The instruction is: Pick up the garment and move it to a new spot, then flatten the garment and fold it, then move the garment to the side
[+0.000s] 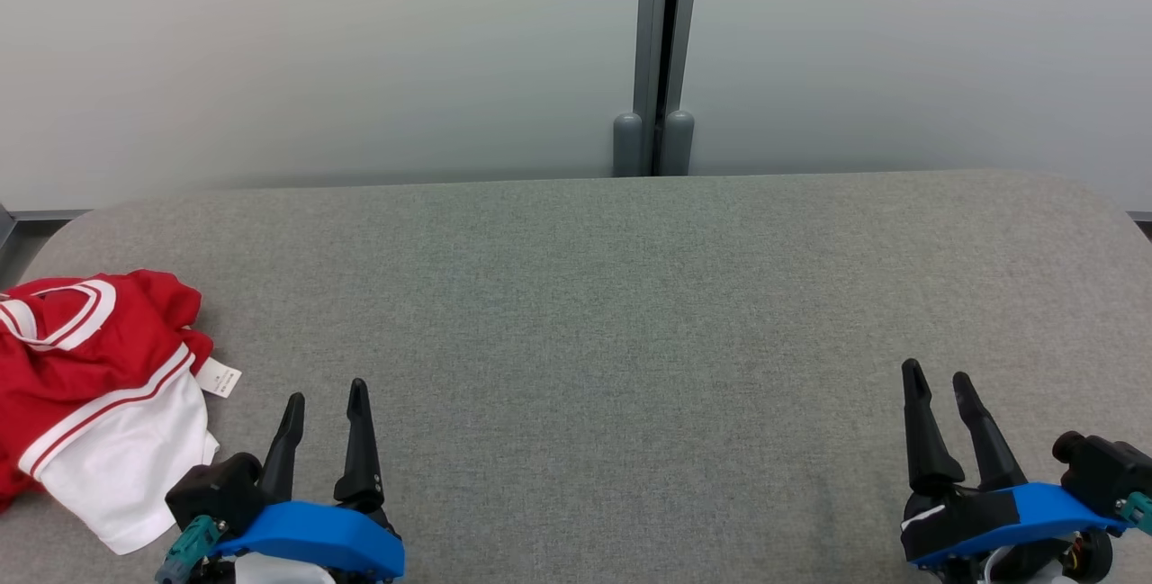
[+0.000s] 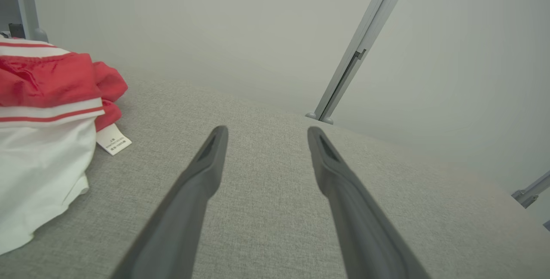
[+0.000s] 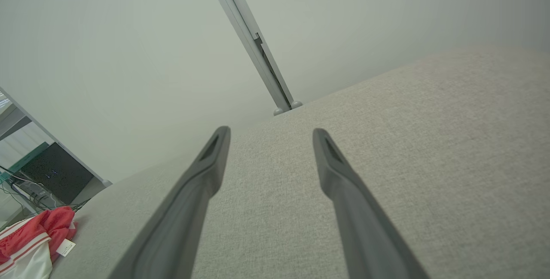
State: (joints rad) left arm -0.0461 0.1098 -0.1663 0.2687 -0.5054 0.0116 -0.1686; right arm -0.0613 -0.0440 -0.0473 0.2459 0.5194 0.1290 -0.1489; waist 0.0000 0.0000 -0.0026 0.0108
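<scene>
Grey fabric covers the worktop, with pale wall panels behind. The red and white garment lies crumpled at the worktop's left edge, its label poking toward the middle. The left gripper sits at the near edge just beside it, fingers apart and empty, so it looks best placed to reach the cloth. The right gripper rests by the near right corner, also apart and empty, well away from the garment.

Left gripper, right gripper: fingers apart
</scene>
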